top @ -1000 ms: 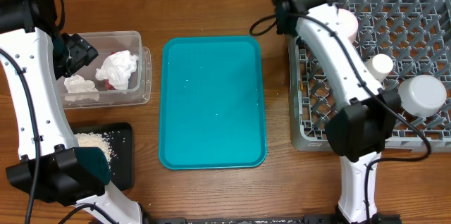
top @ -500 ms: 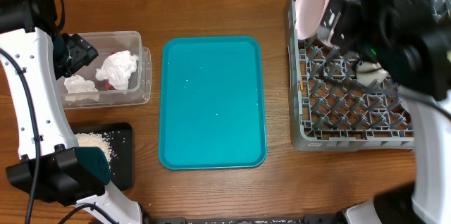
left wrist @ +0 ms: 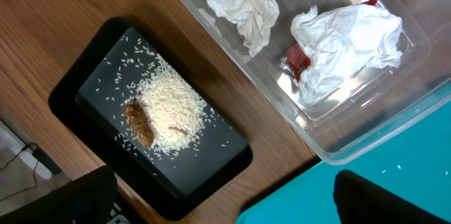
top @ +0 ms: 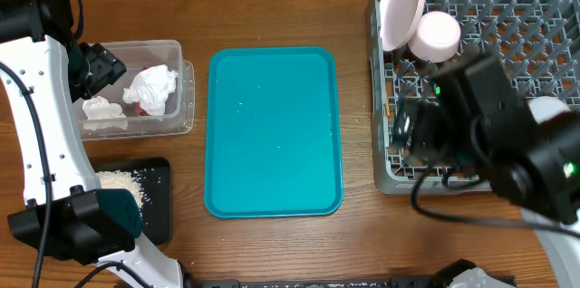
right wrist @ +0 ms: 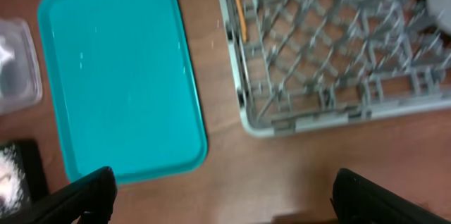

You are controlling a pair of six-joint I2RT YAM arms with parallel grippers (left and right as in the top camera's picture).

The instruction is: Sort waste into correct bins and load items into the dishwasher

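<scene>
The clear tub (left wrist: 338,150) holds two crumpled tissues (left wrist: 245,2) and a red wrapper (left wrist: 297,58). Beside it, the black tray (left wrist: 211,160) carries a rice pile (left wrist: 169,108) and a brown scrap (left wrist: 139,123). My left gripper (left wrist: 222,192) hangs open and empty high above the tub's corner. The grey rack (top: 385,175) holds the standing plate (top: 401,7), the pink bowl (top: 437,36) and chopsticks (right wrist: 239,13). My blurred right arm (top: 489,139) covers the rack's front. The right gripper (right wrist: 225,192) is open and empty over the rack's front left part.
The teal tray (top: 275,129) lies between the tub and the rack, with a few white specks on it. The left arm's base (top: 82,225) stands at the front left beside the black tray. The rack (right wrist: 317,62) fills the table's right side.
My right arm has swung from the rack's back toward its front edge, uncovering the plate and the pink bowl standing in the rack. The left arm has not moved.
</scene>
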